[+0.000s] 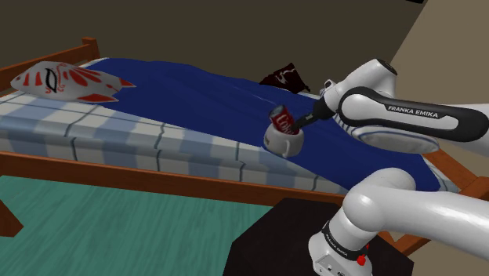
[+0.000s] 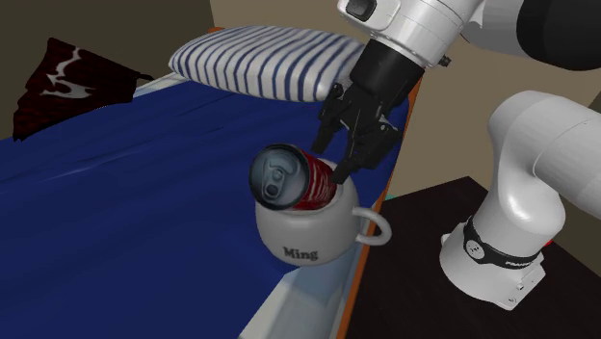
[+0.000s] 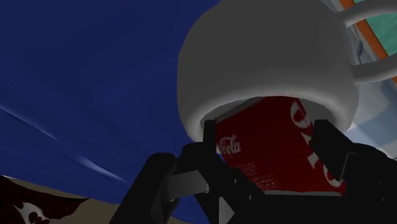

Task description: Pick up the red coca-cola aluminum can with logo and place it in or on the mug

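There is one red Coca-Cola can [image 2: 306, 181] and one white mug [image 2: 299, 231]; the can sits in the mouth of the mug, tipped over on a slant, with its silver top and pull tab sticking out and up. The mug has one handle [image 2: 374, 227] and the word "Ming" on its side; it stands on the blue blanket [image 1: 196, 90] near the edge of the bed [image 1: 117, 141], close to the robot.

The one black hand [image 2: 352, 164] is at the low end of the can; its two fingers [image 3: 208, 140] are a can's width apart and press the can from both sides, so the hand has hold of the can. In the wrist view the red side of the can with its white writing sits between the fingers, and the round mug is just past it.

The one white arm [image 1: 407, 118] reaches over the bed from its black stand [image 1: 274, 243].

There are three soft things on the bed: one white pillow with red and black marks [image 1: 67, 81] far from the mug at the shoulder view's left; one blue and white striped pillow [image 2: 265, 58] just behind the hand; one dark cushion with a white mark [image 2: 63, 77] at the far side of the blanket.

The floor [image 1: 94, 227] by the bed is green.
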Robot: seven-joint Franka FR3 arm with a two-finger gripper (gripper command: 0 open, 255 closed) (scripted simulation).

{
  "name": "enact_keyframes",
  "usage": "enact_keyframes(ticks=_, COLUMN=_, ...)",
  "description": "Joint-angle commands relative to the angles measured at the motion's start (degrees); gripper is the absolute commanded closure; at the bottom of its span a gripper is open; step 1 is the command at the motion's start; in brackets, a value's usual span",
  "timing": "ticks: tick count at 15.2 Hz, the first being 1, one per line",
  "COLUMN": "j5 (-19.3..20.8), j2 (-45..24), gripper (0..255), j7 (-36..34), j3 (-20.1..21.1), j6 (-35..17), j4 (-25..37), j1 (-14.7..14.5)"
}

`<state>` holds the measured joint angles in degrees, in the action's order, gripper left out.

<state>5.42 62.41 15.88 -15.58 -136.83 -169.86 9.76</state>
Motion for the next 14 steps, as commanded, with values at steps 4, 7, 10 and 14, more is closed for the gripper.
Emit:
enact_keyframes(ticks=4, j5=0.0, j2=-0.2, gripper=255, j7=-0.3, j3=0.3, j6=0.3, j4=-0.3, j1=-0.1)
enact_keyframes(ticks=7, j5=0.1, j2=0.0, gripper=255, j7=0.0, j3=0.0, j6=0.5, j4=-0.3, j1=0.1)
enact_keyframes(ticks=10, j5=-0.2, j2=0.2, gripper=255, j7=-0.2, j3=0.4, j6=2.0, j4=1.0, j1=0.0)
enact_keyframes(ticks=14, j5=-0.6, j2=0.6, gripper=255, j7=-0.7, j3=1.1, j6=5.2, j4=3.9, j1=-0.4)
